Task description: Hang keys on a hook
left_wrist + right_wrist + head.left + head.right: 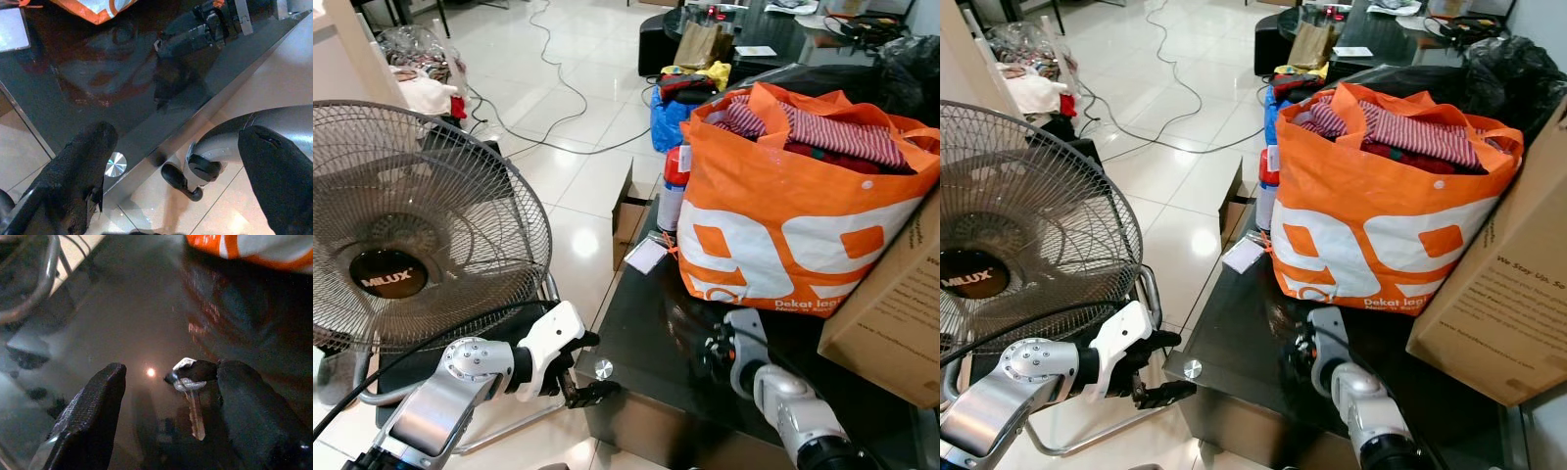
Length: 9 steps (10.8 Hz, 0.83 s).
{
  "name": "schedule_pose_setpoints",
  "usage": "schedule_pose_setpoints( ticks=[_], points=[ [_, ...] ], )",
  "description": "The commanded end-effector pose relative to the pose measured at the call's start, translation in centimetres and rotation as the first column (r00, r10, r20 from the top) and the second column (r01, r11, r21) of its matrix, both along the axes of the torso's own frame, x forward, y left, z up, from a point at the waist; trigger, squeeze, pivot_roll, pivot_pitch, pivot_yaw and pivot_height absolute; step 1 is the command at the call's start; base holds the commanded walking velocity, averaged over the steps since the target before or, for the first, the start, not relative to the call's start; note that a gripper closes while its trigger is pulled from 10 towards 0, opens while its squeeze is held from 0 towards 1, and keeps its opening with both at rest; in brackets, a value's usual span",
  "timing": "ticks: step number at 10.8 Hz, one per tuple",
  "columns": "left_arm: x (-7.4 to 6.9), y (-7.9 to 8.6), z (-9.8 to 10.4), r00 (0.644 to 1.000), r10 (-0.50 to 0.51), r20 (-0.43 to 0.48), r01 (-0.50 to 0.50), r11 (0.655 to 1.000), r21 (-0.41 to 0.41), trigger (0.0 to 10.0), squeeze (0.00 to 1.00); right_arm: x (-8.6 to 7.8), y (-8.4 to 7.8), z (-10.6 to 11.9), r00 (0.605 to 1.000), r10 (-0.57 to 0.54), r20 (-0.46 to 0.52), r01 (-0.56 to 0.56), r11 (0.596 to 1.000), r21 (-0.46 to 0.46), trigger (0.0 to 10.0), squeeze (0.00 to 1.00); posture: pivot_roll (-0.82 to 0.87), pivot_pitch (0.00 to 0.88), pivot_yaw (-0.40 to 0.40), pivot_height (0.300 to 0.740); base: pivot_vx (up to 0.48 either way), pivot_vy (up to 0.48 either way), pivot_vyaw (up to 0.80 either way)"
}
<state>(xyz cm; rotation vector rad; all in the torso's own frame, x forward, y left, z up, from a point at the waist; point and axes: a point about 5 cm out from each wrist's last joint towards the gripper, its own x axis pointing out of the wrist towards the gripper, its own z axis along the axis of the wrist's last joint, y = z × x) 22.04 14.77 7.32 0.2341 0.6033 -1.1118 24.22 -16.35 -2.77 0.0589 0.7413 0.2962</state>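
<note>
A dark shiny table point(646, 362) stands in front of the robot; a big orange bag point(783, 215) full of clothes sits on its far side, and a brown cardboard box point(891, 313) sits to the right of the bag; a spray can point(674, 186) stands just left of the bag; a large grey fan point(411, 235) stands on the floor to the left of the table. The right gripper point(168, 396) is low over the near part of the table; its two black fingers point(93, 416) are spread apart; a key point(192, 396) with a dark head hangs above the table between them, from the right-hand finger. The left gripper point(582, 390) is by the near left corner of the table; its fingers point(78, 171) are wide open and empty.
</note>
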Motion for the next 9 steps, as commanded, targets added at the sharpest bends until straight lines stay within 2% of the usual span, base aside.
schedule_pose_setpoints(
  ticks=[1, 3, 4, 5, 6, 7, 9],
  points=[
    [0.05, -0.07, 0.09, 1.0, -0.017, 0.004, 0.017, 1.0, 0.001, 10.0, 0.0, 0.24, -0.37, 0.4, 1.0, -0.01, 0.014, 0.011, 1.0, -0.025, 10.0, 0.0, -0.01, 0.0, -0.006, 0.74, 0.0, 0.0, 0.0],
    [0.0, -0.08, 0.03, 1.0, -0.017, 0.005, 0.017, 1.0, 0.002, 10.0, 0.0, 0.01, -0.95, 0.12, 0.999, -0.034, -0.007, 0.033, 0.997, -0.073, 10.0, 0.0, -0.01, 0.0, -0.006, 0.74, 0.0, 0.0, 0.0],
    [-0.05, -0.1, -0.01, 1.0, -0.018, 0.006, 0.018, 1.0, 0.001, 10.0, 0.0, -0.05, -1.01, 0.04, 0.999, -0.04, -0.008, 0.039, 0.995, -0.09, 6.5, 0.0, -0.01, 0.0, -0.009, 0.74, 0.0, 0.0, 0.0],
    [-0.07, -0.11, -0.03, 1.0, -0.02, 0.006, 0.02, 1.0, 0.001, 10.0, 0.0, 0.01, -0.94, 0.08, 0.999, -0.048, -0.002, 0.047, 0.994, -0.096, 0.8, 0.0, -0.01, 0.0, -0.009, 0.74, 0.0, 0.0, 0.0],
    [-0.07, -0.12, -0.02, 1.0, -0.021, 0.006, 0.021, 1.0, 0.001, 10.0, 0.0, 0.05, -0.87, 0.08, 0.999, -0.049, -0.002, 0.048, 0.994, -0.097, 0.1, 0.0, -0.01, 0.0, -0.009, 0.74, 0.0, 0.0, 0.0],
    [-0.06, -0.12, -0.02, 1.0, -0.022, 0.006, 0.022, 1.0, 0.002, 10.0, 0.0, 0.08, -0.78, 0.05, 0.999, -0.042, -0.003, 0.041, 0.993, -0.108, 10.0, 0.0, -0.01, 0.0, -0.01, 0.74, 0.0, 0.0, 0.0],
    [0.07, -0.06, 0.08, 1.0, -0.021, 0.009, 0.021, 1.0, 0.005, 10.0, 0.0, 0.36, -0.8, 0.38, 0.998, -0.046, 0.031, 0.049, 0.992, -0.116, 10.0, 0.0, -0.01, 0.0, -0.009, 0.74, 0.0, 0.0, 0.0]
  ],
)
